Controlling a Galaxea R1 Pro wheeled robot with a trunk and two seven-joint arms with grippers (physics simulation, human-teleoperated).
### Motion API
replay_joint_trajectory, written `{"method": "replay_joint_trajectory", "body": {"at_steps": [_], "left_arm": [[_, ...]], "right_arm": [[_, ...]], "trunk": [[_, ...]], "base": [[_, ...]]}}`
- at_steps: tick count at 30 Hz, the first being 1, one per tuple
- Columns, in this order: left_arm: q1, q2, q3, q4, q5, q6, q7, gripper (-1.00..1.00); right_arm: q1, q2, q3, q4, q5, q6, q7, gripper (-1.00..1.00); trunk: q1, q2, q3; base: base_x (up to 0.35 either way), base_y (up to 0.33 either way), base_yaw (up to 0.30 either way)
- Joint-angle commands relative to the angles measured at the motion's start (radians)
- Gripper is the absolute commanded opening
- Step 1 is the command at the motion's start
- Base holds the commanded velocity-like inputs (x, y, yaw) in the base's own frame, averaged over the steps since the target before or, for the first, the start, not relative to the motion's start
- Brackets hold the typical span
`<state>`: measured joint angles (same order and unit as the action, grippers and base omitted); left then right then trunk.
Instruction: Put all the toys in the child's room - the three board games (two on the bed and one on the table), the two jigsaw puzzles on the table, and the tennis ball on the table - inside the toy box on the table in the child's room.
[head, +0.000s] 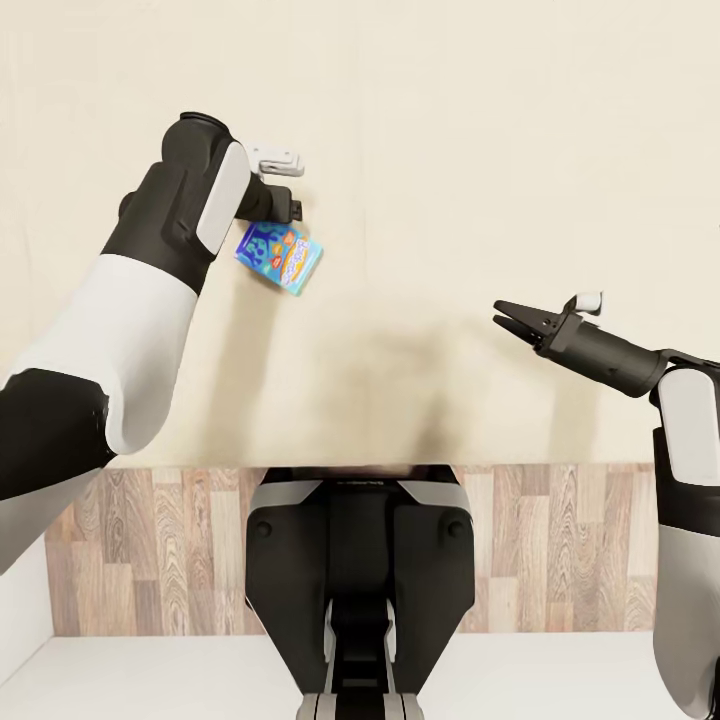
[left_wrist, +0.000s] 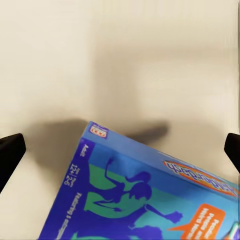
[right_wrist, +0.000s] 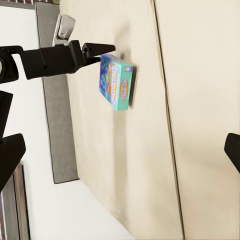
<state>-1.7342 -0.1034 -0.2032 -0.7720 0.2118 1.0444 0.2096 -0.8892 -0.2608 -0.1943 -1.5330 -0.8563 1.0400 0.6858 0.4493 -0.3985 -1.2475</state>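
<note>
One board game (head: 279, 257), a small blue box with cartoon print, lies tilted over the beige bed (head: 450, 150). My left gripper (head: 290, 208) hangs right above its upper edge. In the left wrist view the box (left_wrist: 140, 195) looms large between my left gripper's (left_wrist: 120, 150) two widely spread fingertips (left_wrist: 10, 150), and neither touches it. The right wrist view shows the left gripper (right_wrist: 105, 49) at the corner of the box (right_wrist: 116, 80), which casts a thin shadow on the mattress. My right gripper (head: 503, 315) hovers open over the bed's right part, holding nothing.
The bed's grey frame edge (right_wrist: 57, 125) borders the mattress (right_wrist: 200, 100). Wooden floor (head: 560, 550) runs along the near side of the bed, where my dark trunk and base (head: 357, 560) stand against it.
</note>
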Motion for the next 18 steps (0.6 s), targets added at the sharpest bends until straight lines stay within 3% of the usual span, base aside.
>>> {"method": "replay_joint_trajectory", "body": {"at_steps": [1, 18], "left_arm": [[0.000, 0.000, -0.002, -0.001, 0.011, 0.003, 0.010, 1.00], [0.000, 0.001, -0.005, 0.000, 0.011, 0.003, 0.010, 1.00]], "right_arm": [[-0.001, 0.000, -0.001, 0.000, 0.005, 0.005, 0.006, 1.00], [-0.001, 0.001, -0.001, -0.001, 0.005, 0.004, 0.006, 1.00]], "trunk": [[0.001, -0.002, 0.000], [0.001, -0.002, 0.010]], "base": [[0.000, 0.000, 0.000], [0.000, 0.000, 0.000]]}}
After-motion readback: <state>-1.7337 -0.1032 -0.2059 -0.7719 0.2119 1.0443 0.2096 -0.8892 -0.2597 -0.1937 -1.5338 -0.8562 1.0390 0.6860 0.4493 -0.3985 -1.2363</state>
